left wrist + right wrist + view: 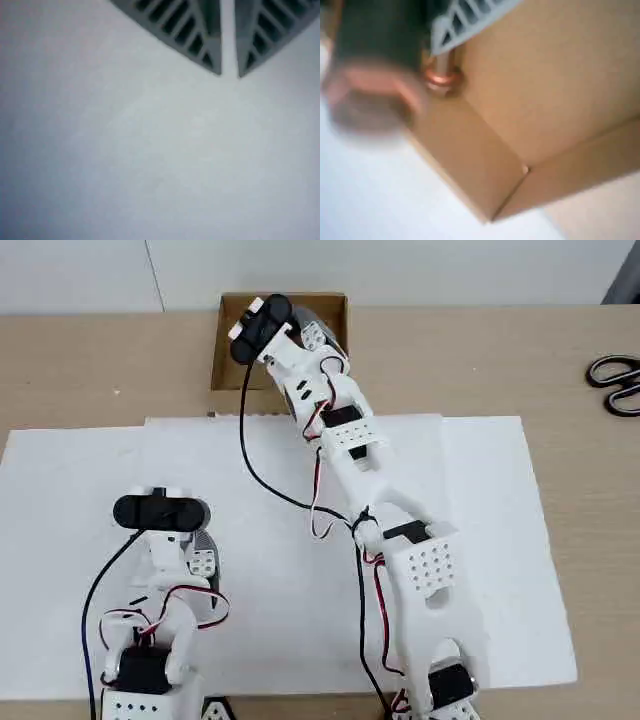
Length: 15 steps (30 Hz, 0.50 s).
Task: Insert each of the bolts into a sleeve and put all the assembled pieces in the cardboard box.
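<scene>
1. We see the right gripper (432, 55) pinching a copper-coloured piece (440, 77). The piece sits right at the tip of the grey finger (470, 20), with a dark blurry shape on its other side. We can't tell whether that shape is the other finger or part of the piece.
2. That piece is over the cardboard box (465, 155), close to one of its walls. We can't tell whether it touches the cardboard.
3. From above, the right gripper (300, 335) hangs over the opening of the cardboard box (228, 340). The box is at the far side of the surface (500, 360), a bit left of the middle, and the right arm stretches out to it from the near right.
4. The left gripper (228, 70) has its fingers almost pressed together, with just a thin slit between them and nothing in it.
5. From above, the left gripper (200, 555) is near left, low over the white paper sheet (80, 500) and well apart from the box.
6. The box's near edge meets the far edge of the paper.
7. A pair of scissors (615, 382) lies on the bare surface at the far right.
</scene>
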Available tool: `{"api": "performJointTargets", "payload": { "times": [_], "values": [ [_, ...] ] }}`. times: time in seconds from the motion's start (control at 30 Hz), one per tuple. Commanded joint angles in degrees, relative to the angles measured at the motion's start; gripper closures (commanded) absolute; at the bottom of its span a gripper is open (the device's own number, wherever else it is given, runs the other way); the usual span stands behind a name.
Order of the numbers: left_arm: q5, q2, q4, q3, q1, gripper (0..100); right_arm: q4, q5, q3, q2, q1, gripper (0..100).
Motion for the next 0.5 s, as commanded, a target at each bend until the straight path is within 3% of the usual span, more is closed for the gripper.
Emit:
{"api": "performJointTargets", "payload": {
  "times": [0.0, 0.17, 0.47],
  "values": [
    [0.35, -0.62, -1.32, -0.13, -0.09, 99, -1.45, 0.35, -4.13, -1.45, 0.13, 82.4],
    [0.35, -0.62, -1.32, -0.13, -0.09, 99, -0.57, 0.35, -4.13, -6.73, 0.31, 98.7],
    [0.35, -0.62, -1.32, -0.13, -0.09, 99, 17.01, -1.85, -4.13, -18.24, 0.57, 99.6]
  ]
}}
